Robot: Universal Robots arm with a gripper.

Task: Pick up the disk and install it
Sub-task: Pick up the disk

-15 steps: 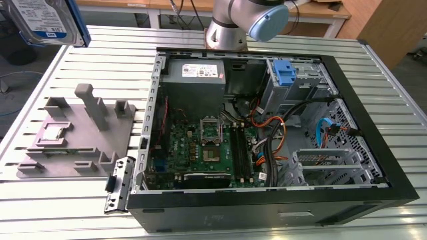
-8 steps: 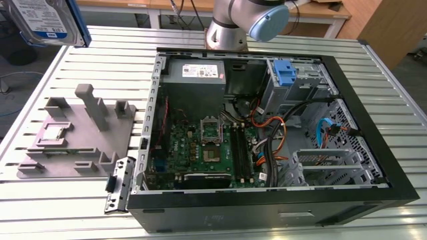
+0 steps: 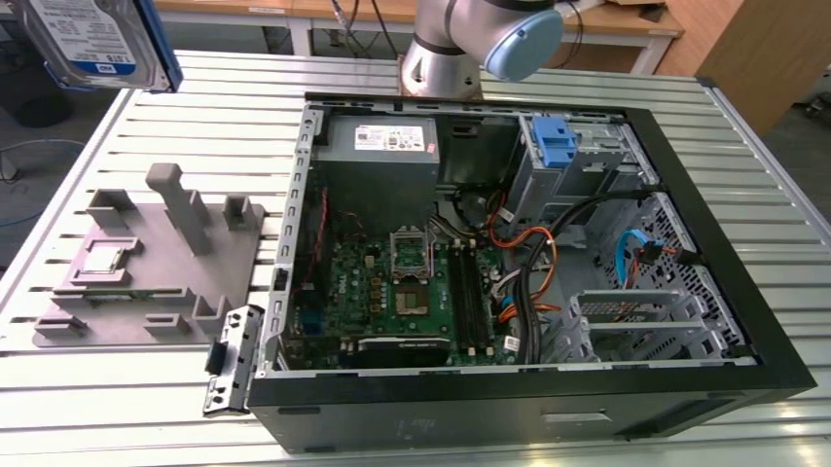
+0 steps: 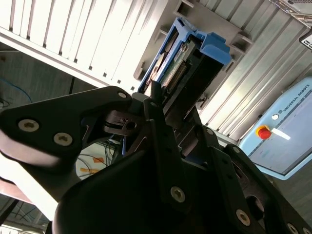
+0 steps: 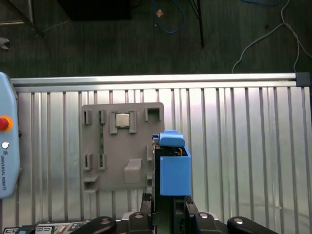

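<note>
The disk (image 3: 91, 39), silver-grey with a white-and-blue label and a blue frame, hangs high above the table's far corner at the exterior view's left. In both wrist views my gripper (image 4: 165, 97) (image 5: 168, 201) is shut on it. Its black fingers (image 4: 161, 131) clamp one end of the disk (image 4: 190, 63). In the first wrist view the disk (image 5: 173, 168) shows edge-on, its blue frame uppermost, above the slatted table beside the grey fixture plate (image 5: 122, 146).
An open computer case (image 3: 727, 243) lies on the slatted table (image 3: 779, 146), with a motherboard, cables, a grey power supply (image 3: 383, 141) and a blue latch (image 3: 556, 144) at the drive bay. A grey fixture plate (image 3: 143, 263) sits at the exterior view's left. A teach pendant (image 5: 7, 141) lies nearby.
</note>
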